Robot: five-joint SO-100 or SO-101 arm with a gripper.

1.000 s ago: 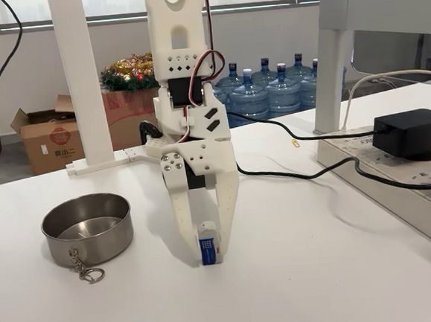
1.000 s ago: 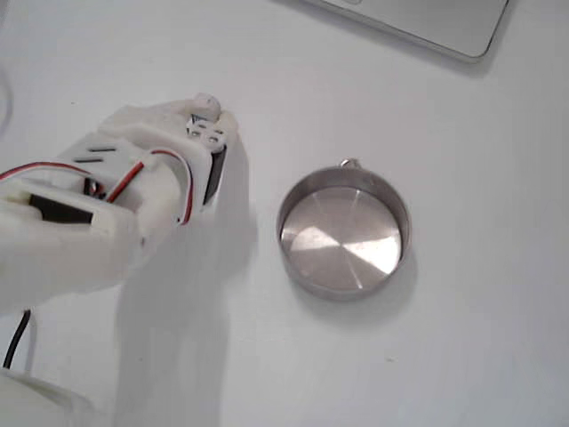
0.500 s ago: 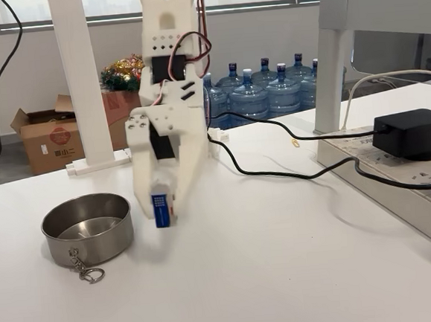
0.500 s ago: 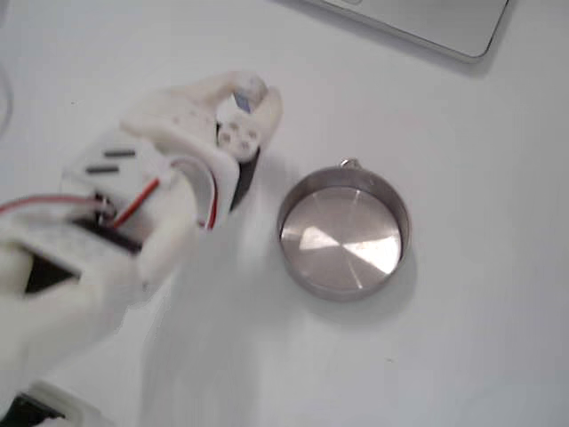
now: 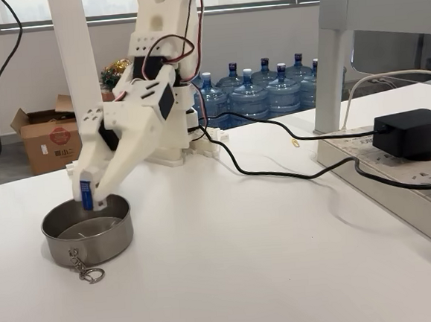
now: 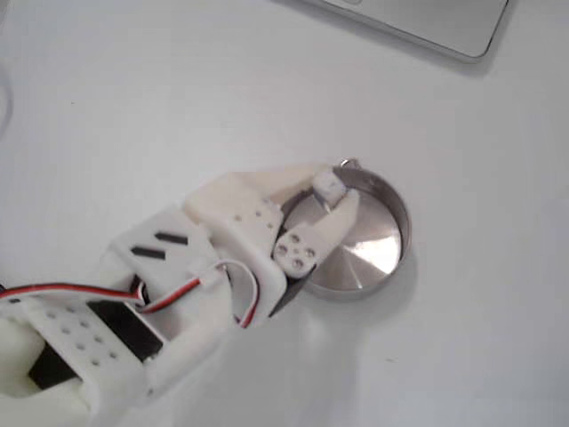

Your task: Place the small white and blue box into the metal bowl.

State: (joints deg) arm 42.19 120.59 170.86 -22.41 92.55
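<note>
Transport phase, near completion. The gripper (image 5: 88,195) has swung across the table, from the open surface to the right of the metal bowl (image 5: 87,229) in a fixed view to a position over the bowl's rim. Its fingers are closed on the small white and blue box (image 5: 86,194), which has left the tabletop and is carried clear of it, the blue panel facing the camera. In the other fixed view, looking down, the box (image 6: 327,186) sits between the white fingers above the far-left part of the bowl (image 6: 387,258), just inside the rim and near the keyring clip (image 6: 348,164); the polished floor of the bowl is bare.

The box hangs above the bowl's interior and does not touch the metal, so far as either view shows. The carry appears essentially done: what remains, by this evidence, is a small lowering or an immediate opening of the fingers. Because the box lies close to the rim rather than over the centre, a release here could let it strike the wall.

The chain and ring (image 5: 86,269) rest on the table at the bowl's near side.
</note>
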